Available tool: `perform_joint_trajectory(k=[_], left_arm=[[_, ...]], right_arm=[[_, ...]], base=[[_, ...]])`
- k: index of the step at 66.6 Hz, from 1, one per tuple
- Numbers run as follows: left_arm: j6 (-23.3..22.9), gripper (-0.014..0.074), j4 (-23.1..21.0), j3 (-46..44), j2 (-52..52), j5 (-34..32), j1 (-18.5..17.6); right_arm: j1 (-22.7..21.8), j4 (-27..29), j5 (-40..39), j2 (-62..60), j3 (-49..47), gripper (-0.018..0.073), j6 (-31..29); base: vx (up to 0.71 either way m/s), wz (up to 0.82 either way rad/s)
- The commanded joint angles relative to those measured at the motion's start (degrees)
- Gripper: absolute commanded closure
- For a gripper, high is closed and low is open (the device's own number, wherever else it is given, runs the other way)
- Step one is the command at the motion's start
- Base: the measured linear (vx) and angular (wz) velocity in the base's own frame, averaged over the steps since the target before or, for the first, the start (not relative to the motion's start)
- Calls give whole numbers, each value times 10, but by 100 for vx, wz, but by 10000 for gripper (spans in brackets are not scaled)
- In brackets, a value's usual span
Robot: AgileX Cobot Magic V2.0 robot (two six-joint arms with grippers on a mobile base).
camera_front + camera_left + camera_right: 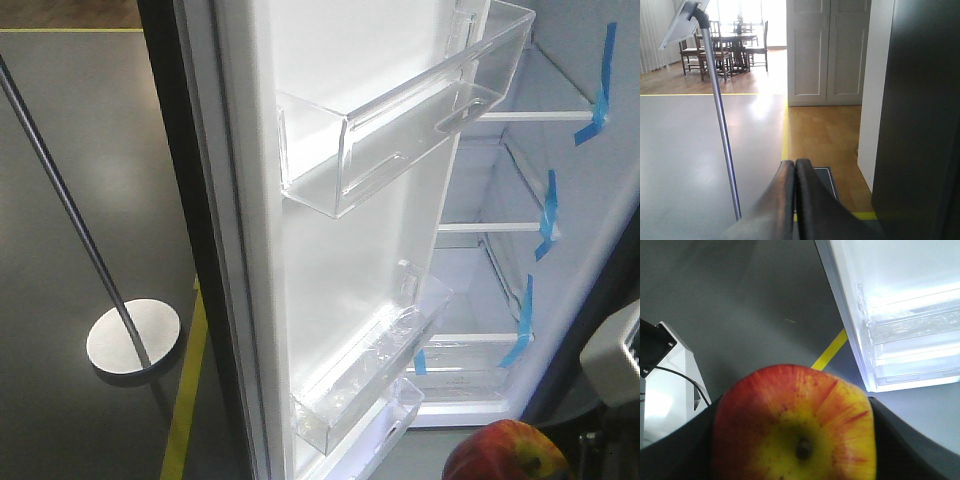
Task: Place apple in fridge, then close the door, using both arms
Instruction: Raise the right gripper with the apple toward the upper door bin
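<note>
Right gripper (pixel 796 440): fingers (pixel 912 450) clamp the apple (pixel 795 422), stem dimple toward the camera, in front of the open fridge (pixel 480 270), beside the door (pixel 340 270) and its bins (pixel 400 120). Left gripper (pixel 795 167): fingers pressed together, empty.

The apple (pixel 505 455) is held before the fridge (pixel 590 240), right of the door (pixel 340 270).
</note>
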Motion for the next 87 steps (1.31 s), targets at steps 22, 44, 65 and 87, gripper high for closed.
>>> perform_joint_trajectory(k=[22,44,65,87], left_arm=[[-3,603,0,7,-8,-40,2],[-3,603,0,7,-8,-40,2],[-3,603,0,7,-8,-40,2],[-3,603,0,7,-8,-40,2]], right_arm=[[1,22,-26,-3,-16,224,-4],[1,22,-26,-3,-16,224,-4],[1,22,-27,-3,-16,224,-4],[-10,-86,-52,2,-16,224,-5]], base=[[0,0],[0,0],[0,0],[0,0]])
